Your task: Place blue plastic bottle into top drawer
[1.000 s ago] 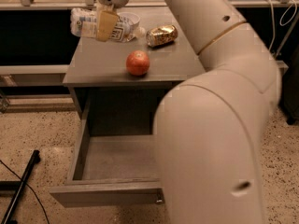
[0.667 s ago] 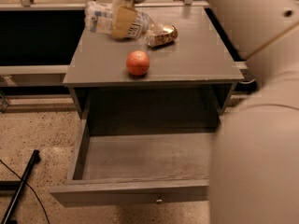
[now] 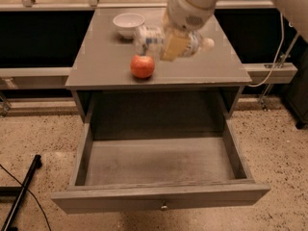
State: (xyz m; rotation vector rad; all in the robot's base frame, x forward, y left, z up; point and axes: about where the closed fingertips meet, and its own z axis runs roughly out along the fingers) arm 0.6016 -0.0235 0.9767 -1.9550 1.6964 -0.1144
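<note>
The blue plastic bottle, clear with a white cap at its right end, lies level in my gripper well above the grey table top. The gripper comes down from the top of the view and its yellowish finger crosses the bottle's middle, shut on it. The top drawer is pulled fully out below the table front. Its inside is bare, and its small knob is on the front panel.
An orange fruit sits on the table near the front edge, just left of and below the bottle. A white bowl stands at the back. A black pole and a cable lie on the floor at the left.
The gripper has carried the bottle right and toward the table's front. The arm no longer covers the drawer. The gold can is now out of sight and the bowl shows.
</note>
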